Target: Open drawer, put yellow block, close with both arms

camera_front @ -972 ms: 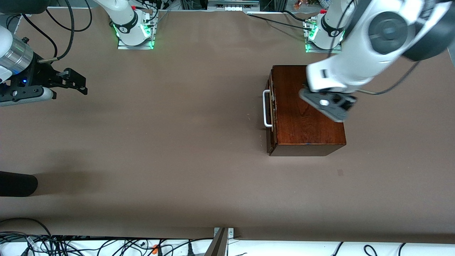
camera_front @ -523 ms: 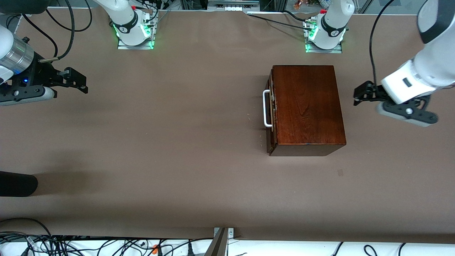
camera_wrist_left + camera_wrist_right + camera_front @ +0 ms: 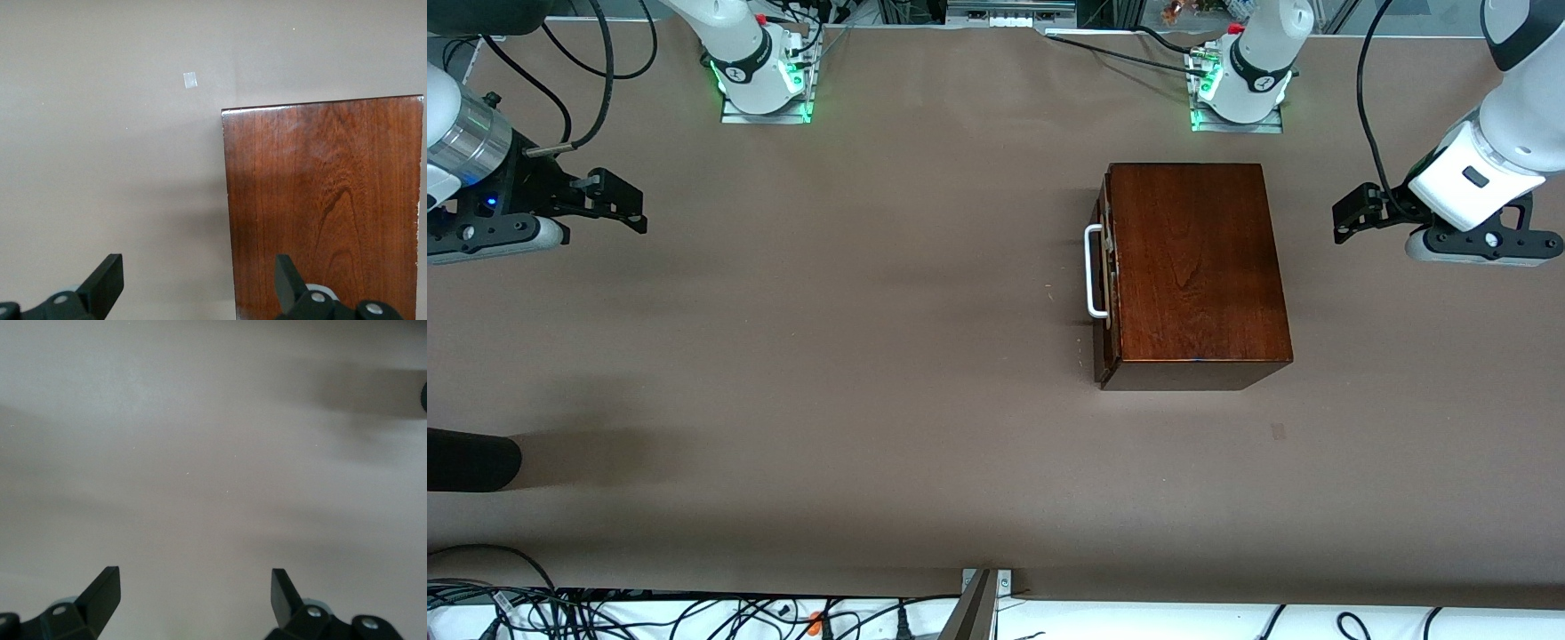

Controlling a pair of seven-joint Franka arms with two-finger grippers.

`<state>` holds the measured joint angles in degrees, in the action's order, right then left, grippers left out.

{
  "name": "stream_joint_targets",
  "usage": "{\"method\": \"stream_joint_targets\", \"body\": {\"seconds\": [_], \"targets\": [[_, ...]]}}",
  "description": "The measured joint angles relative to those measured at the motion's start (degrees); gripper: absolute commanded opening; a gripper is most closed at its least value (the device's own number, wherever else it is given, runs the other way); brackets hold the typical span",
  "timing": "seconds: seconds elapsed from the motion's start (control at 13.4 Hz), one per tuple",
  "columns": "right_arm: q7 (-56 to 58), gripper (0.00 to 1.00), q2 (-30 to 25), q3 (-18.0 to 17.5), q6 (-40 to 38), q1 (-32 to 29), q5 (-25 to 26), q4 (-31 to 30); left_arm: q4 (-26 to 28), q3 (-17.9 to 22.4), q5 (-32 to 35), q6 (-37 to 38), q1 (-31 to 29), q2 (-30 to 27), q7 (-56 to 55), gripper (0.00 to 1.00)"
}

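Mahogany box [image 3: 1192, 267] – drawer [image 3: 1106, 267] shut

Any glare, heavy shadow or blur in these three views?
Front view: sharp and evenly lit, soft shadows on the table, green glow at both arm bases. Left wrist view: pale sheen on the wooden box top, wood grain crisp, left claw open. Right wrist view: hazy, broad dark shadow bands on bare table, right claw open.

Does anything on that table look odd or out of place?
Little stands out. The wooden box sits square, its drawer shut but for a thin gap behind the white handle. No yellow block shows anywhere. A small pale mark dots the table.
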<state>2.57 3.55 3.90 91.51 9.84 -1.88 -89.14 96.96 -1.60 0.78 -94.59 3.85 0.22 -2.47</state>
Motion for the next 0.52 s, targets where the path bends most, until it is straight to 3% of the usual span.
{"method": "stream_joint_targets", "body": {"seconds": [0.52], "targets": [[0.0, 1.0, 0.0, 0.07, -0.05, 0.0, 0.0, 0.0, -0.01, -0.26, 0.0, -0.82, -1.04, 0.39, 1.21, 1.0]]}}
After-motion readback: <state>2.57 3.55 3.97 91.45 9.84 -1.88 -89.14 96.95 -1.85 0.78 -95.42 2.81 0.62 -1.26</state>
